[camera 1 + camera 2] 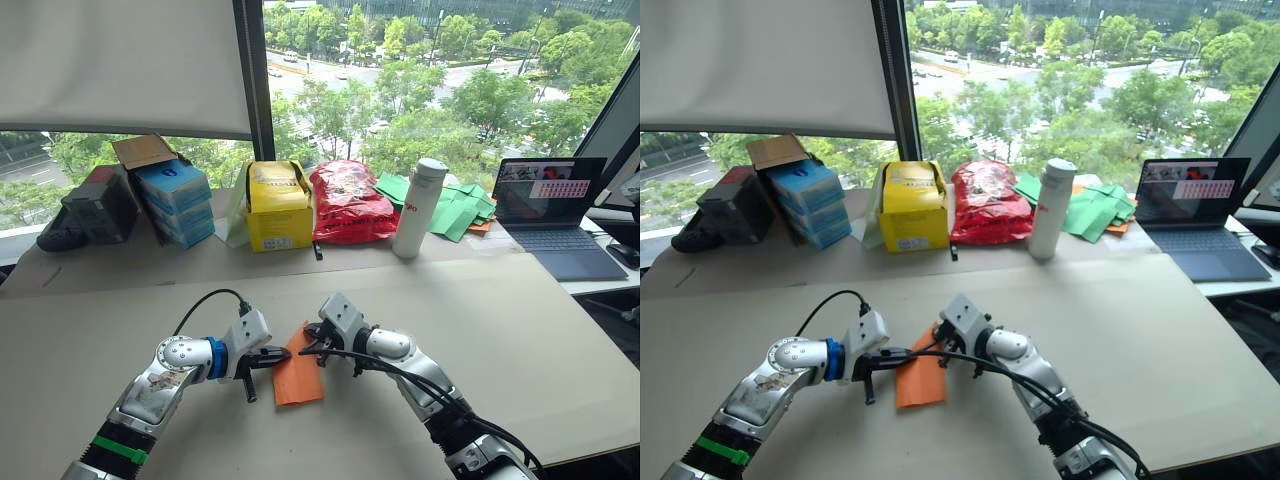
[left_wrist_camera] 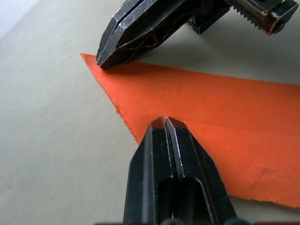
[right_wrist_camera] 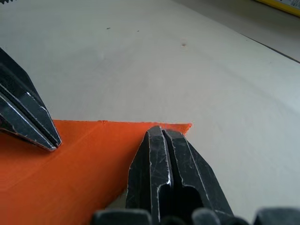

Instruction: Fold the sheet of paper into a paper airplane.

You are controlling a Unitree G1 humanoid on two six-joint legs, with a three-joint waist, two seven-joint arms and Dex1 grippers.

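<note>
The sheet of paper lies flat on the tabletop, well in front of the white bottle and a little to the bottle's left side. It is already folded into a narrow orange wedge with one slanted edge and a sharp corner. The left gripper has its two fingers pressed together, and the tips rest on the slanted edge of the paper. The right gripper is also pressed together, with nothing between its fingers, and its tips press down on the paper near the sharp corner. So both grippers work here like pressing tools and do not pinch the paper. I judge that the step in hand is to flatten or hold a fold, somewhere in the middle of the task, because the wedge does not yet show the wings of the paper airplane. The next move probably calls for one gripper to hold the paper down while the other opens, lifts a thin edge and folds it over without tearing it.
</note>
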